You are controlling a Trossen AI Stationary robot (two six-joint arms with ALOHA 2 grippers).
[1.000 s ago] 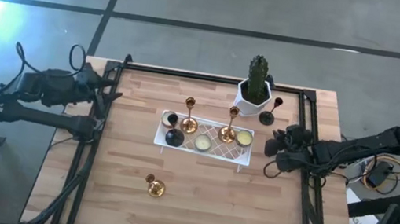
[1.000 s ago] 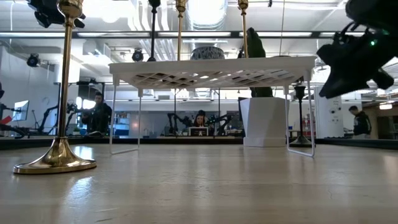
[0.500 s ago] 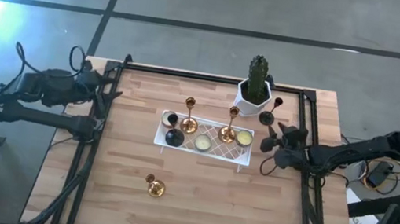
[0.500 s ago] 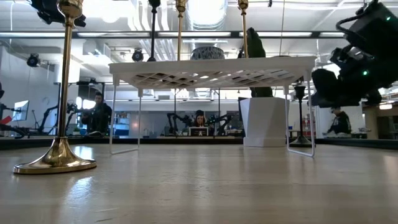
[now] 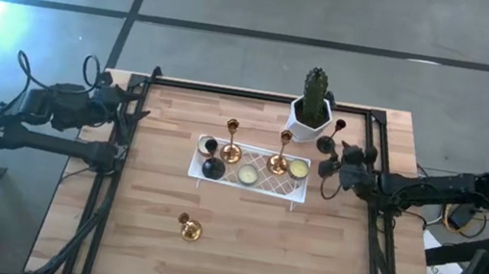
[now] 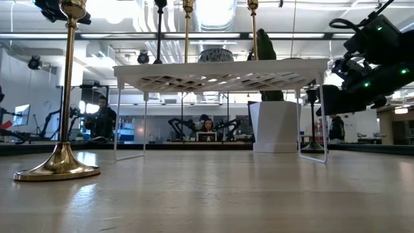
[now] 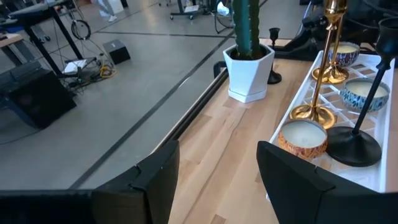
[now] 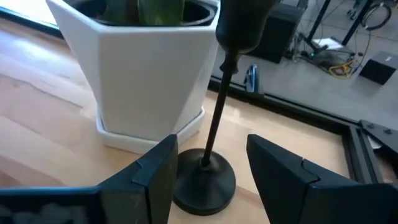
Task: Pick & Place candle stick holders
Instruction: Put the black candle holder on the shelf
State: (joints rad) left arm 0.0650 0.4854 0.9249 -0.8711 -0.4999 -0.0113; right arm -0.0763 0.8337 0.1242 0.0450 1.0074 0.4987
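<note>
Right gripper (image 8: 208,180), fingers spread and holding nothing, is just short of the black candle holder (image 8: 214,124) at frame centre beside the white cactus pot (image 8: 134,81); an off-centre closure risks toppling the holder against the pot.

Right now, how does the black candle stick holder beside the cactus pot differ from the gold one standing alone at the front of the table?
The matte black candle stick holder is dark and dull; the shiny gold candle stick holder reflects light. The black one stands close beside the white geometric cactus pot, with the right end effector open just short of its stem; the gold one stands alone, no end effector near. Both stand upright on the wooden table.
</note>
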